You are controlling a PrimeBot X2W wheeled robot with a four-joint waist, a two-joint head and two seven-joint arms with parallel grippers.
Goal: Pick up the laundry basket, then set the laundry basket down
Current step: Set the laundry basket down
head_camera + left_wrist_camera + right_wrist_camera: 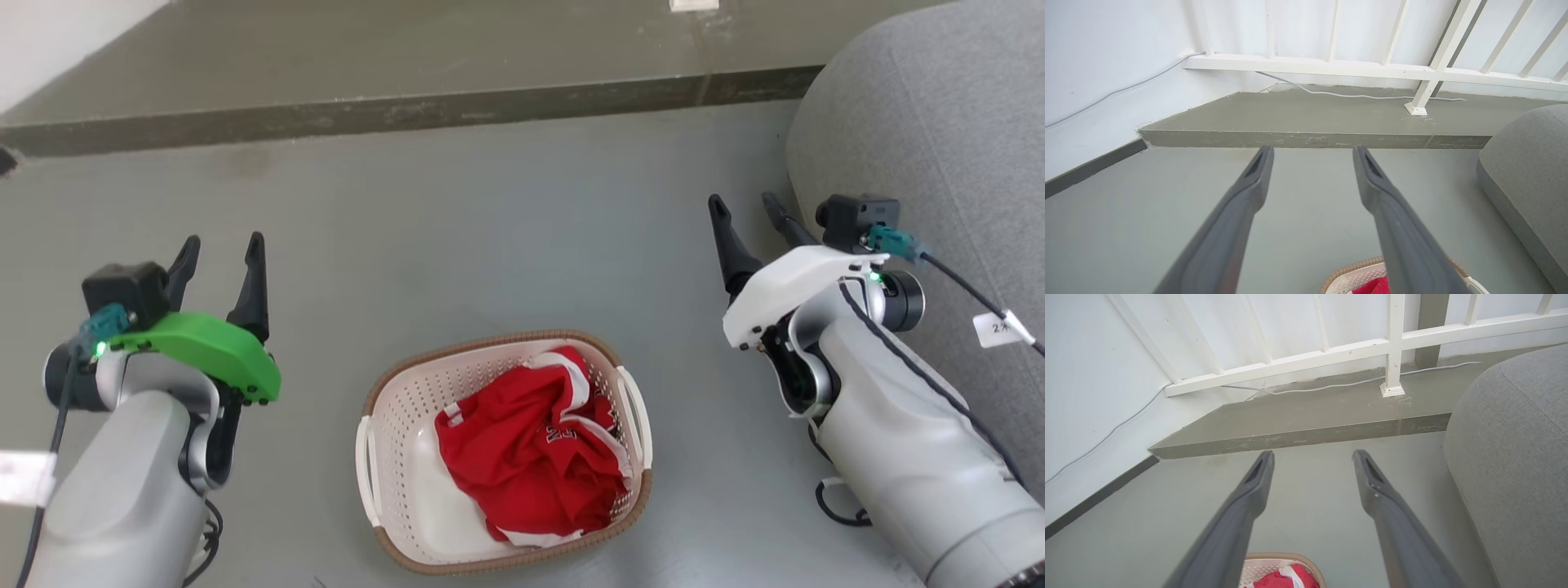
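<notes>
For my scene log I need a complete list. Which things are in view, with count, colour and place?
laundry basket: one, cream-white with brown rim, on the floor between the two arms
garment: one, red with white trim, crumpled inside the laundry basket
floor: one, grey-green
step: one, grey-green, raised, beyond the laundry basket
railing: one, white, standing on the step
cable: one or two, unclear; white, on the wall and along the step
upholstered seat: one, grey, at the robot's right
left gripper: one, dark fingers, green cover, open, left of the laundry basket
right gripper: one, dark fingers, white cover, open, beside the upholstered seat
</notes>
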